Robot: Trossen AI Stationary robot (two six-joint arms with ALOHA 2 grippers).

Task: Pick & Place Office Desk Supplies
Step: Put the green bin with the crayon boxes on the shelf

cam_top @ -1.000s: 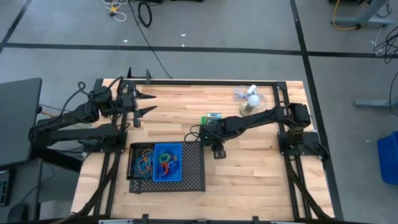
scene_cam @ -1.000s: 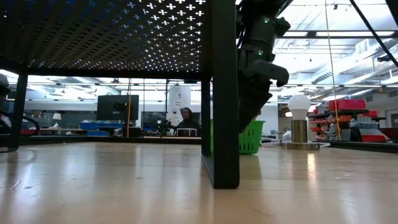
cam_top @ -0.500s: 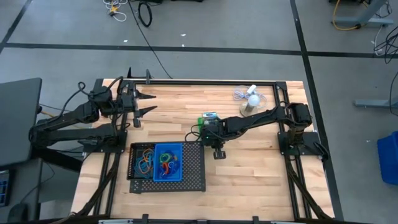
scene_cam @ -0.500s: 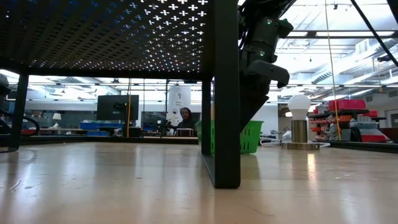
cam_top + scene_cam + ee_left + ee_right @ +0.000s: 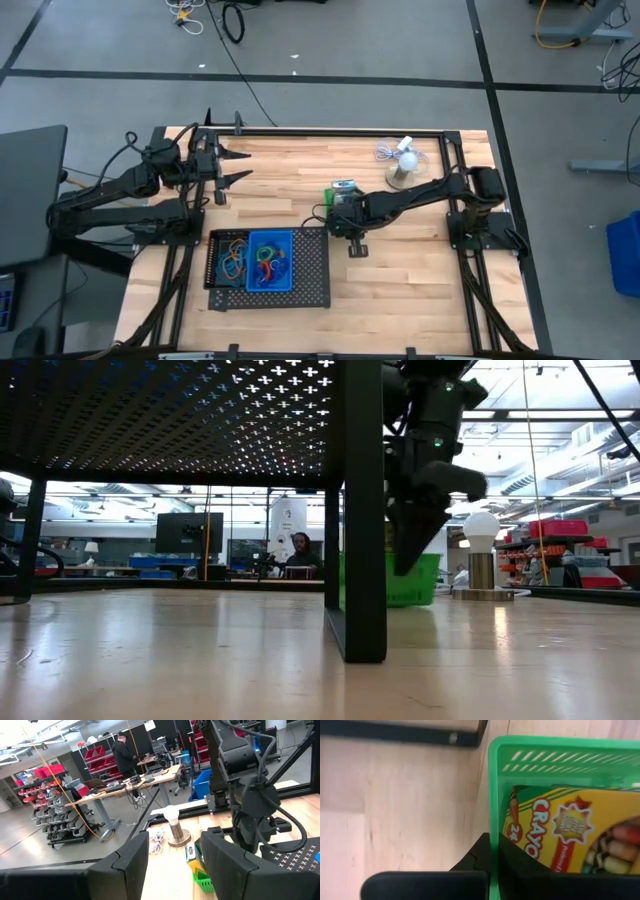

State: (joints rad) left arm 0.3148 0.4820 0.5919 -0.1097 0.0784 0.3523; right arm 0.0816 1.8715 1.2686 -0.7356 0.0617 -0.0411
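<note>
A small green bin (image 5: 560,755) holds a yellow crayon box (image 5: 570,830) and stands on the wooden table just beyond the far right corner of the black mesh tray (image 5: 312,270). My right gripper (image 5: 492,870) points down, shut on the bin's wall, and also shows from above (image 5: 340,207). A blue bin (image 5: 268,262) with coloured rubber-band loops sits on the tray. My left gripper (image 5: 238,166) waits open and level above the table's far left. My right gripper holds the green bin by one side wall (image 5: 494,820), close to a corner. One finger (image 5: 470,862) is outside the bin and the other inside, beside the crayon box. The fingers come from above, pointing steeply down. The bin stays upright.
A white globe lamp (image 5: 405,160) on a round base stands at the far right, close behind the green bin. The tray's black leg (image 5: 360,510) stands right beside my right gripper (image 5: 415,530). Open wood lies near the front right edge.
My right gripper has shifted a little toward the table's right edge. The green bin has slid the same way with it, away from the tray's corner, and has stayed upright.
</note>
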